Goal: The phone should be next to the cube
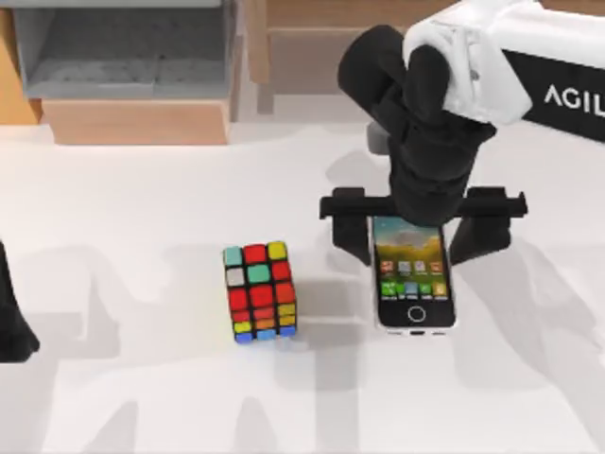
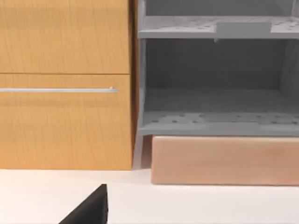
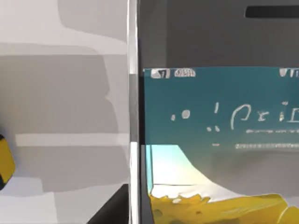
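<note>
1. Phone (image 1: 414, 280) is held up off the white desk (image 1: 142, 208) in the right pincer, right of centre in the top view, screen up with rows of colourful app icons and a round home button at its lower end.
2. The cube (image 1: 260, 290) sits left of the phone at lower centre of the top view, near it but apart, with bare desk between; its top shows mostly red stickers with teal, yellow and white.
3. The right pincer (image 1: 417, 234) hangs over the phone's upper end, fingers spread wide, one black finger (image 1: 353, 230) on each side of the phone; they hold the phone.
4. The right arm's white casing at the upper right of the top view bears the letters "AGIL", cut off by the frame edge.
5. The right wrist view looks close onto the phone's (image 3: 215, 121) teal screen; its small white writing cannot be read.
6. The left arm (image 1: 11, 317) is parked at the left edge of the top view; I cannot tell how its pincer stands.
7. The left wrist view faces a wooden cabinet (image 2: 65, 84) and a grey shelf unit (image 2: 215, 93).
</note>
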Robot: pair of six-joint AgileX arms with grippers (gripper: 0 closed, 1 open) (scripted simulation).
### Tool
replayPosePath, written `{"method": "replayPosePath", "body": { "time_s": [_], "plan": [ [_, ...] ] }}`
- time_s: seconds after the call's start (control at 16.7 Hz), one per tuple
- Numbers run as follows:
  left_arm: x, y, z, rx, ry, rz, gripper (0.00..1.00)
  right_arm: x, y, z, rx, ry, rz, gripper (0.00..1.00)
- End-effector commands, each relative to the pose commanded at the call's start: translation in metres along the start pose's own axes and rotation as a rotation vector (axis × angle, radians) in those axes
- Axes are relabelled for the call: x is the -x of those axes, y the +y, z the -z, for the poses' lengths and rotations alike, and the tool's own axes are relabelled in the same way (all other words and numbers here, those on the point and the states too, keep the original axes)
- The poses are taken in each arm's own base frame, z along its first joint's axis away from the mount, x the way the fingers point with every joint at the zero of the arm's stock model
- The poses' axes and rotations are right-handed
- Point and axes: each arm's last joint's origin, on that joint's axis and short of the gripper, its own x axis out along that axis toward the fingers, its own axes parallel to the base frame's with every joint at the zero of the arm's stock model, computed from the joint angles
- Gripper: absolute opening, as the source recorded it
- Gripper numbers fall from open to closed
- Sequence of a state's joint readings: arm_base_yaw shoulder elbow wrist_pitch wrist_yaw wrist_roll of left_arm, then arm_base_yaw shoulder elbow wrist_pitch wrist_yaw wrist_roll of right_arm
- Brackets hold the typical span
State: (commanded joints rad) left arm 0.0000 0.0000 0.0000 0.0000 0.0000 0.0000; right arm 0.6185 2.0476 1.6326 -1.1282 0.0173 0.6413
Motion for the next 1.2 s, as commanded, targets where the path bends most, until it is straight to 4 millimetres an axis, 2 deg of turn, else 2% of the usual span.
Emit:
{"method": "replayPosePath", "body": {
  "time_s": [0.6, 0.84, 1.2],
  "plan": [
    [0.0, 0.0, 0.0, 0.0, 0.0, 0.0, 1.0, -0.037, 0.009, 0.006, 0.015, 0.114, -0.047, 0.0],
    [0.0, 0.0, 0.0, 0.0, 0.0, 0.0, 1.0, -0.04, 0.008, 0.008, 0.015, 0.107, -0.061, 0.0],
    [0.0, 0.0, 0.0, 0.0, 0.0, 0.0, 1.0, -0.042, 0.004, 0.002, 0.009, 0.002, -0.03, 0.0]
  ]
}}
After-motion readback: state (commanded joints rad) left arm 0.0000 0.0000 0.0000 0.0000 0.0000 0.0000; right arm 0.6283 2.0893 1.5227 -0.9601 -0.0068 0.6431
